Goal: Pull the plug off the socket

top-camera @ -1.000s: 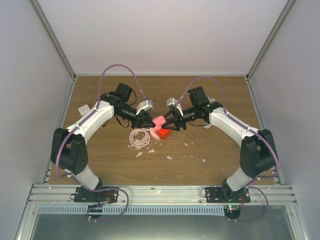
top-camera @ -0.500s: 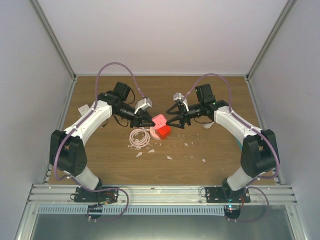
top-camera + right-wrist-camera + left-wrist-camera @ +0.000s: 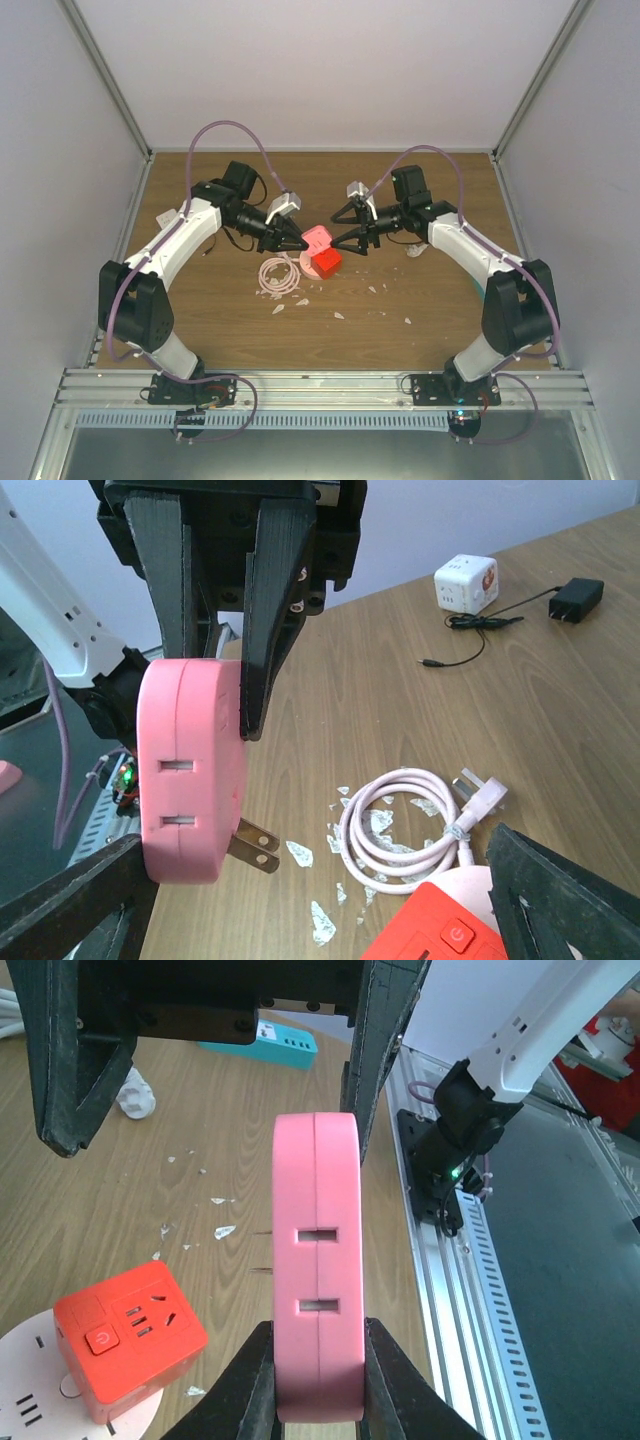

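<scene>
Right end effector (image 3: 343, 236) is opening and backing off the pink plug. Left end effector (image 3: 296, 243) is gripping the pink plug (image 3: 316, 236) above the red socket, looking unplugged.

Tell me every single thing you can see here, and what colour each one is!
pink plug: one, pink, up off the table with its metal prongs bare
red socket cube: one, red, mid-table on the round base
round base: one, pale, under the cube
coiled cable: one, pale pink, beside the cube
scraps: many, white, scattered on the wood
cube adapter: one, white, table's left edge
charger: one, black, next to the cube adapter
power strip: one, teal, table's right side
table: one, brown wood
left end effector: one, black, shut on the pink plug
right end effector: one, black, open, facing the plug
</scene>
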`<act>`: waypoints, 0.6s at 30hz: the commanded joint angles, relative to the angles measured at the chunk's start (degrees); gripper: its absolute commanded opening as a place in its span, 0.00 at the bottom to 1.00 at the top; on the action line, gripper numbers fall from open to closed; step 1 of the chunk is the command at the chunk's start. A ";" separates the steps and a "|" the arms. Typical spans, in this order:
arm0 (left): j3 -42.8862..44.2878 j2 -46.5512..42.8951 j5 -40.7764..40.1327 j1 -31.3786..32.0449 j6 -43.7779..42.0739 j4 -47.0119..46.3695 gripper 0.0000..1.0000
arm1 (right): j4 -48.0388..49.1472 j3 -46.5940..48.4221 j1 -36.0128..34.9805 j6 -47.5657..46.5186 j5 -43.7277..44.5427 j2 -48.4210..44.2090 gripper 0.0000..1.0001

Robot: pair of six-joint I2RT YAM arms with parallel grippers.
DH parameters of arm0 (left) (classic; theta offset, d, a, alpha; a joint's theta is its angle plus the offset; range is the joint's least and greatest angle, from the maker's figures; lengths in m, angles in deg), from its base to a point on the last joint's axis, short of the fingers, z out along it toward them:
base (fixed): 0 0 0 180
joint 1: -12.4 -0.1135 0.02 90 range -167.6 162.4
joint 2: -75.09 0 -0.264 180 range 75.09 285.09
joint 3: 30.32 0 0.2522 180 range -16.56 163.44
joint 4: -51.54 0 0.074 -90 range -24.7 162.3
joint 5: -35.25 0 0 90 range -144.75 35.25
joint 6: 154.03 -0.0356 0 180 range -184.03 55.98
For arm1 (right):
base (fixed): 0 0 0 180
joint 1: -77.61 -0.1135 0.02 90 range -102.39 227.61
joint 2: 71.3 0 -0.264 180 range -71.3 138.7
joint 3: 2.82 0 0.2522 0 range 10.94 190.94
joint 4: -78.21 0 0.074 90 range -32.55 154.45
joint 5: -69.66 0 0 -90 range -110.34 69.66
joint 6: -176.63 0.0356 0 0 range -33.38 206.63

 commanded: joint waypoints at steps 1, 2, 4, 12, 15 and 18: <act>0.74 -2.48 6.65 -0.54 0.99 -0.06 0.00 | -3.45 -0.84 1.87 -4.81 3.42 -2.34 0.91; 0.43 -2.67 6.52 -1.07 1.70 -0.82 0.00 | -4.26 -0.84 2.26 -5.16 2.84 -2.69 0.91; 0.02 -2.77 6.17 -1.48 1.97 -1.22 0.00 | -5.15 -0.84 2.96 -4.91 1.68 -3.31 0.92; 2.45 -1.08 10.67 -0.79 -7.68 8.16 0.01 | 0.26 -1.52 3.99 1.10 3.68 -1.24 0.93; 3.64 -0.16 13.28 -0.52 -8.36 10.26 0.01 | 1.15 0.07 3.42 2.39 4.87 1.02 0.93; 5.19 0.70 15.35 -0.26 -8.20 11.39 0.01 | 1.90 0.73 2.09 2.32 5.38 1.74 0.93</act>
